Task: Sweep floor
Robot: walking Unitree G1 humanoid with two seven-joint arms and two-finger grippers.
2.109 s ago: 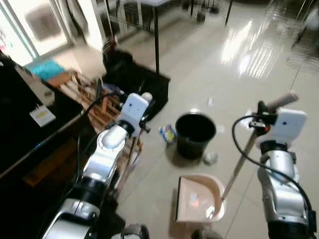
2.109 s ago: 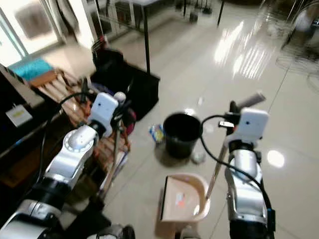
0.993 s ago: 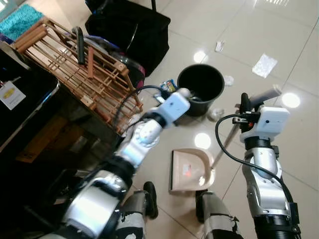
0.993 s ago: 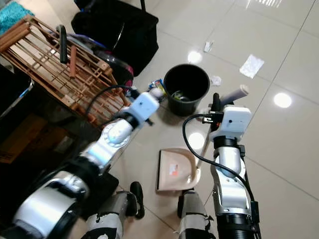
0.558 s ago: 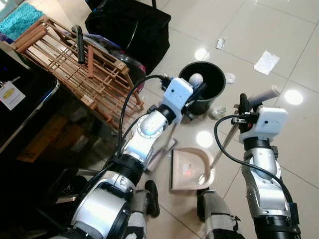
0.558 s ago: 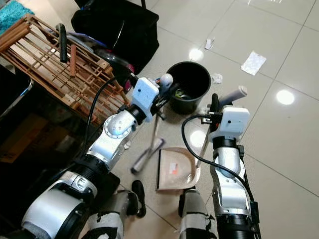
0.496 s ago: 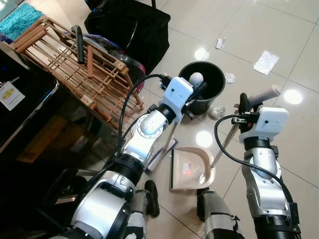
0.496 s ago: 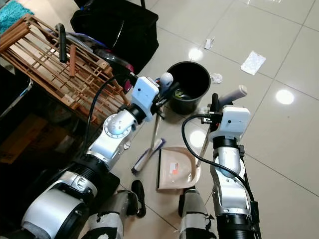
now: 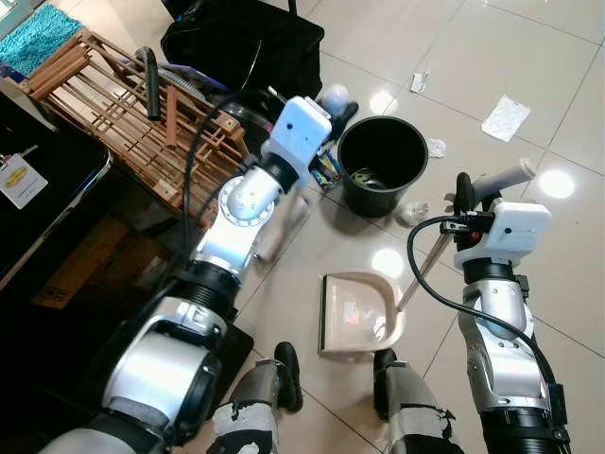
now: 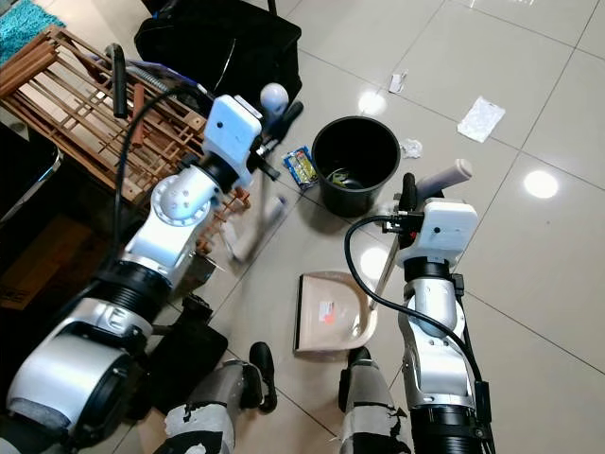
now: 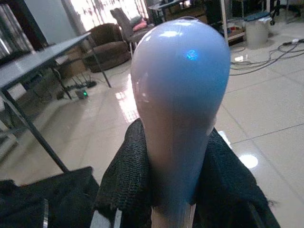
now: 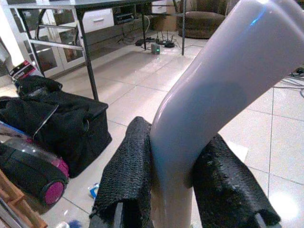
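The left gripper is clamped on the rounded broom handle at upper centre of the head view, left of the black bin. The right gripper grips the dustpan handle at centre right. The beige dustpan rests on the tiled floor, lower centre, below the bin.

Black bucket; beige dustpan with pale grey handle; broom handle white, bluish sheen. Floor glossy cream tiles; scattered white paper scraps. Black bag, brown wooden rack, teal mat.
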